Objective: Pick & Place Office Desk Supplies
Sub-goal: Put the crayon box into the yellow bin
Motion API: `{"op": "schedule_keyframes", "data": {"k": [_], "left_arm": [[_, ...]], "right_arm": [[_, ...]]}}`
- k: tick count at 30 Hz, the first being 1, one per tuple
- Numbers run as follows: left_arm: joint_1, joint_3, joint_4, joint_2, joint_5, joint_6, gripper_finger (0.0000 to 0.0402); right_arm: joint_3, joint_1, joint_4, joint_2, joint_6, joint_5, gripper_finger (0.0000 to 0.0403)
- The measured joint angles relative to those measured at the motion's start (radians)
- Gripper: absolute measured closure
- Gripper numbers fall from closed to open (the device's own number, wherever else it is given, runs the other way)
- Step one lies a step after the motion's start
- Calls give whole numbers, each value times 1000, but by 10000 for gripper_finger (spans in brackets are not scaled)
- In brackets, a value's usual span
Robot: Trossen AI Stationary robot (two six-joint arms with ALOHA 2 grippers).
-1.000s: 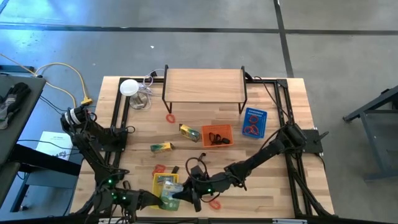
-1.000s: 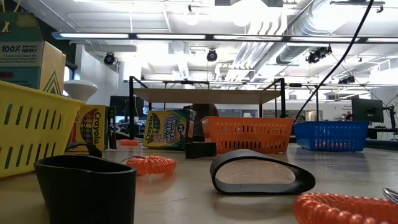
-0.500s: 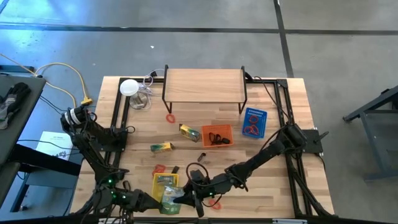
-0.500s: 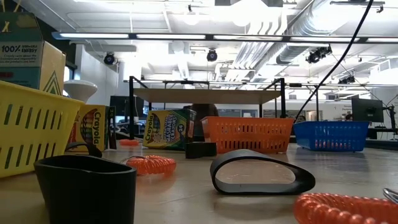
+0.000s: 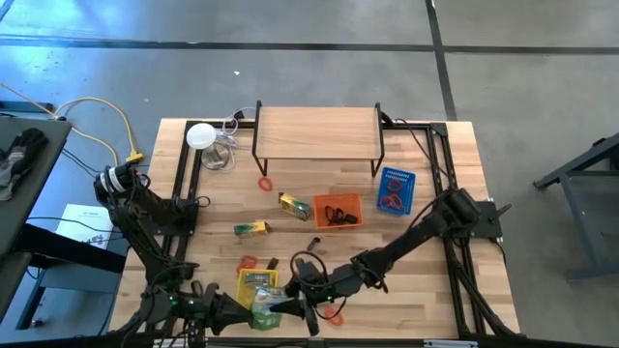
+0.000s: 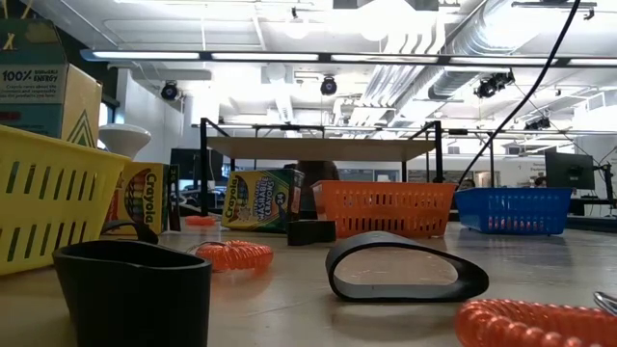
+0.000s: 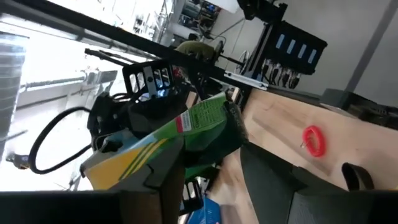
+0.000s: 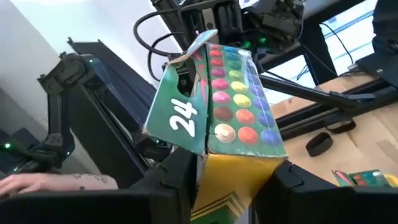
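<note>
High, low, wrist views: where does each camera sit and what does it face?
High: overhead, straight down on wooden table; left gripper and right gripper show.
Low: table height, facing orange plastic basket; no arm visible.
Left wrist: past left gripper at green-and-yellow crayon box.
Right wrist: right gripper grips that box.
Shared: both wrist views show the box.

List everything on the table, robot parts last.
yellow basket: one, yellow, nearest the arms
orange basket: one, orange, centre
blue basket: one, blue, right of orange
wooden shelf: one, tan, far edge
white disc: one, white, far left
loose crayon packs: two, yellow-green, centre-left
held crayon pack: one, yellow-green, between hands
red bands: several, red, scattered
black clip: one, black, centre
right hand: grips held pack
left hand: at pack's other end
</note>
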Motion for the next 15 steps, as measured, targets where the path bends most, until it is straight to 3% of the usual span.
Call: {"op": "schedule_keyframes", "data": {"k": [2,4,7,9,15], "left_arm": [[-1,0,0,0,20,29,254],[-12,5,1,4,99,46,254],[-37,2,16,3,93,21,254],[-37,3,22,3,65,-26,254],[-75,2,11,3,-14,-357,254]], "right_arm": [[0,-3,1,-2,-7,1,293],[-1,-12,-6,-10,-17,72,294],[-1,-26,-43,-10,-18,124,294],[-1,-31,-53,-9,-16,94,294],[-1,-24,-52,-9,-26,19,299]]}}
